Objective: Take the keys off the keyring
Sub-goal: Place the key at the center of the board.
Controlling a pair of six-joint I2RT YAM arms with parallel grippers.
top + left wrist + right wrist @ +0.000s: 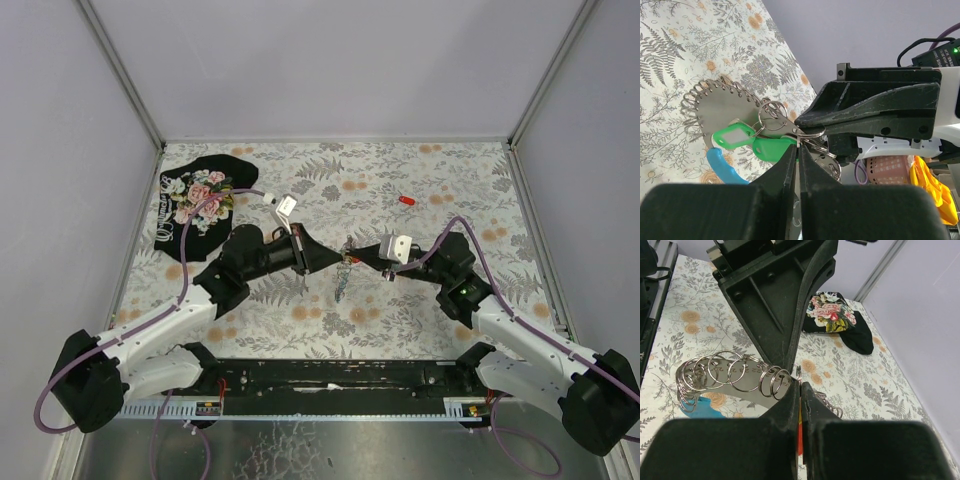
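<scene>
Seen from above, the two arms met nose to nose near the middle of the table (pixel 450 170). The left gripper (pixel 339 258) pointed toward 3 o'clock and the right gripper (pixel 353 254) toward 9 o'clock, with their tips almost touching. The keyring (pixel 344 280) stretched from that meeting point toward 6 o'clock.

The left gripper was fully closed, with only a hairline slit between its fingers (pixel 782 165). At the tips it pinched a thin bit of metal of the keyring, just where the small rings gather. In the left wrist view the keys (pixel 771 148) with green plastic heads sat at 9 o'clock of those tips, and one head touched a finger. The fob (pixel 722 107) – a grey curved plate edged with many small rings, with a light-blue part at its 6 o'clock – was further out toward 9 o'clock.

The right gripper was closed as well, and its tip clamped a silvery ring of the keyring from the 3 o'clock side. In the right wrist view a thin ring stood upright at its closed tips. A strip of red showed in the slit between the fingers, but I could not tell what it was.

The black floral cloth (pixel 200 205) lay at 10 o'clock of the grippers, near the table's far left corner. A small red object (pixel 406 200) lay at 1 o'clock, well apart from them
</scene>
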